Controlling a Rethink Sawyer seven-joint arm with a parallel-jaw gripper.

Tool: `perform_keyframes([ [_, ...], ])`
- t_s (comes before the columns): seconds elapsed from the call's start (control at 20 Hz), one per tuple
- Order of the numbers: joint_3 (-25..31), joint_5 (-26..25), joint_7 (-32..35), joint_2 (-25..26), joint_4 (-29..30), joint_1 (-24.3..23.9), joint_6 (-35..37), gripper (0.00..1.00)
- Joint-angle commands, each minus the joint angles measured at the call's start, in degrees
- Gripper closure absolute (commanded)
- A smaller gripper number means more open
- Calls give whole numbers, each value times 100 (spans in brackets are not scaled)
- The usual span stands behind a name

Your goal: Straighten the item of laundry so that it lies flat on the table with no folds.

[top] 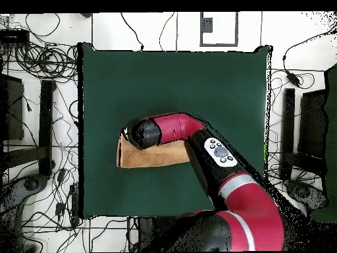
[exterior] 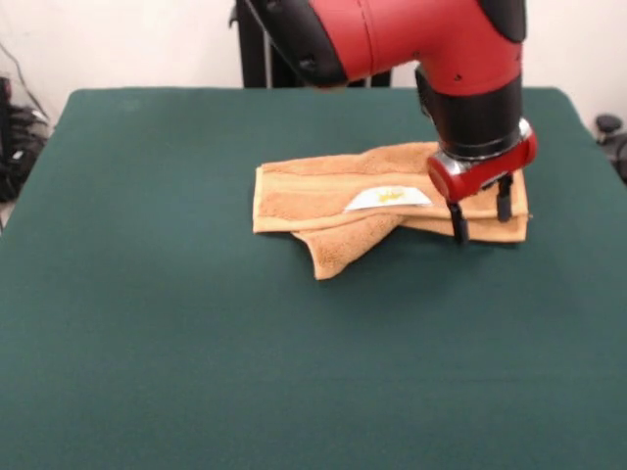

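Green table (exterior: 147, 343), white wall behind; cables on the floor all round it in the overhead view.

Red and black arm (exterior: 392, 39) comes down from above, wrist vertical, gripper (exterior: 480, 220) pointing straight down over the right end of the towel (exterior: 313, 196) as the front view shows it. Two black fingers (exterior: 458, 223) stand apart, tips at the towel's edge; nothing is held between them. Towel lies folded and bunched on the table's far half, one corner flopped toward the camera. Small white label (exterior: 388, 199) with a yellow mark, unreadable.
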Motion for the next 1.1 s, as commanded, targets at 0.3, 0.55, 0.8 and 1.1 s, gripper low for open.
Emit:
perform_keyframes([
  [0.3, 1247, -398, -2541, 743, -585, -183, 1406, 0],
  [0.55, 1294, -408, -2716, 881, -673, -250, 1765, 0],
  [0.8, 1442, -424, -2951, 1057, -662, -376, 1976, 0],
  [1.1, 1549, -550, -2899, 976, -351, -569, 1962, 0],
])
